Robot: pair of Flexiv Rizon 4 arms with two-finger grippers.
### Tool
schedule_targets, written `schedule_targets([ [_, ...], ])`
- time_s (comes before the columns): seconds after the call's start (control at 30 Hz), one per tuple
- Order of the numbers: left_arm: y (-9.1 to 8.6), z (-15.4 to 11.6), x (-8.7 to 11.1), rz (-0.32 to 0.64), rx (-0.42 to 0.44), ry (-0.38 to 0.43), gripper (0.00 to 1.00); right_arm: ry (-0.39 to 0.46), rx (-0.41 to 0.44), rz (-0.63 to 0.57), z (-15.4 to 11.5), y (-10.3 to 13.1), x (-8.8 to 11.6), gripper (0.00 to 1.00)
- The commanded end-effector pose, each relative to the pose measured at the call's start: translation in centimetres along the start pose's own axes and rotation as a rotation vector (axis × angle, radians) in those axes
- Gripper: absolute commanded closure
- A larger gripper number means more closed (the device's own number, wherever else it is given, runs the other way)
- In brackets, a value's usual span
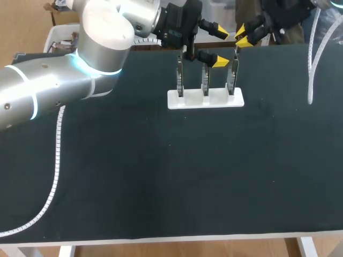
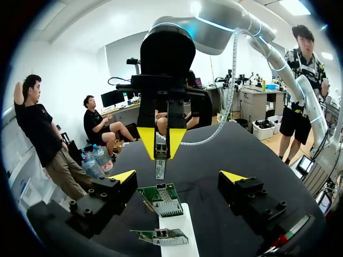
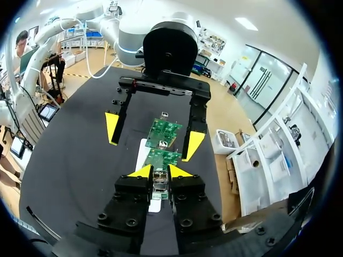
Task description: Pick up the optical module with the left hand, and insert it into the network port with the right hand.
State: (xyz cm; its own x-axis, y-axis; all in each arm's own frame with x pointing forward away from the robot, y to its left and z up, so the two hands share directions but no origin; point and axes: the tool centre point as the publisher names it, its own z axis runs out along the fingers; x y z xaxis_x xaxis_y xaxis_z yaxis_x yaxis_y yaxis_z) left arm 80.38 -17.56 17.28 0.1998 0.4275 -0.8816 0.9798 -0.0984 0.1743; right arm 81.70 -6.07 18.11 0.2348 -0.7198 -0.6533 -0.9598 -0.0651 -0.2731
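The optical module (image 2: pixel 159 163), a small silver plug, is pinched between the yellow tips of my right gripper (image 2: pixel 161 143), and its end pokes out between the fingers (image 3: pixel 159 184). My right gripper (image 1: pixel 242 35) hangs over the far right end of the white stand (image 1: pixel 206 99), above the last green network card (image 3: pixel 161 158). The stand holds three upright cards. My left gripper (image 1: pixel 221 47) is open over the stand's middle, its tips spread wide on either side of the cards (image 2: pixel 161 199), touching nothing. The two grippers face each other across the stand.
My left arm (image 1: pixel 59 85) crosses the table's back left, trailing a white cable sleeve (image 1: pixel 53 176) down to the front edge. Another white cable (image 1: pixel 312 64) hangs at the back right. The dark tabletop (image 1: pixel 177 176) stretches in front of the stand.
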Motion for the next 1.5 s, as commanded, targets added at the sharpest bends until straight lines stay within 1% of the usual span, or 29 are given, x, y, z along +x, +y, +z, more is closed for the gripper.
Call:
schedule_targets([
  [0.03,0.0,0.0,-0.1,-0.001,0.0,0.004,0.0,0.0,0.003,0.001,0.0,0.1,0.0,1.0],
  [0.5,0.0,0.0,-0.1,-0.001,0.0,0.004,0.0,-0.029,-0.029,0.016,0.8,-0.2,1.0,1.0],
  [1.03,0.0,0.0,-0.1,-0.001,0.0,0.004,0.0,-0.031,-0.052,0.006,1.3,-1.0,1.2,1.0],
  [1.5,0.0,0.0,-0.1,-0.001,0.0,0.004,0.0,-0.032,-0.061,0.014,1.6,-0.8,1.3,1.0],
])
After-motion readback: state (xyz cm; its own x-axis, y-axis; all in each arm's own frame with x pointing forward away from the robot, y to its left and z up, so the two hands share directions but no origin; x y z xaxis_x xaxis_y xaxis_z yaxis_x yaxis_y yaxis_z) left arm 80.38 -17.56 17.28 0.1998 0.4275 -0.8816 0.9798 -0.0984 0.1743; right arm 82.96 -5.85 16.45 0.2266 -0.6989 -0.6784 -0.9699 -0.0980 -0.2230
